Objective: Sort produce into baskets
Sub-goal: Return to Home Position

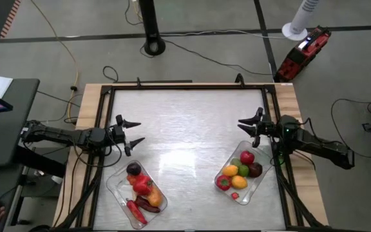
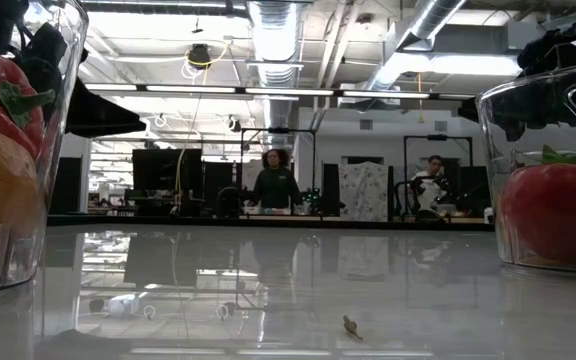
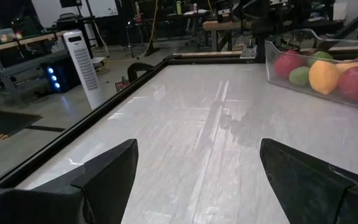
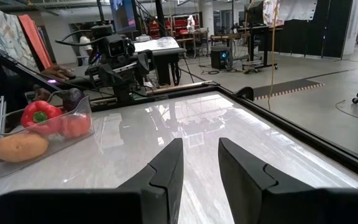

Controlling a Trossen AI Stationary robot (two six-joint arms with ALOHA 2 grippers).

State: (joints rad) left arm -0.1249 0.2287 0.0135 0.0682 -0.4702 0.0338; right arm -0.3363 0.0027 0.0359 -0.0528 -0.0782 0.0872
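High view, left gripper: spread wide, over bare table just beside left basket. Right gripper: narrowly parted, just beyond right basket. Produce all inside the two baskets. Risks clipping a basket rim on withdrawal, tipping fruit out, given closeness. No readable brand or writing.

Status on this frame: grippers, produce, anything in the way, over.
Left gripper and right gripper open, empty, clear of baskets. Produce all inside left basket and right basket. No produce loose on table.
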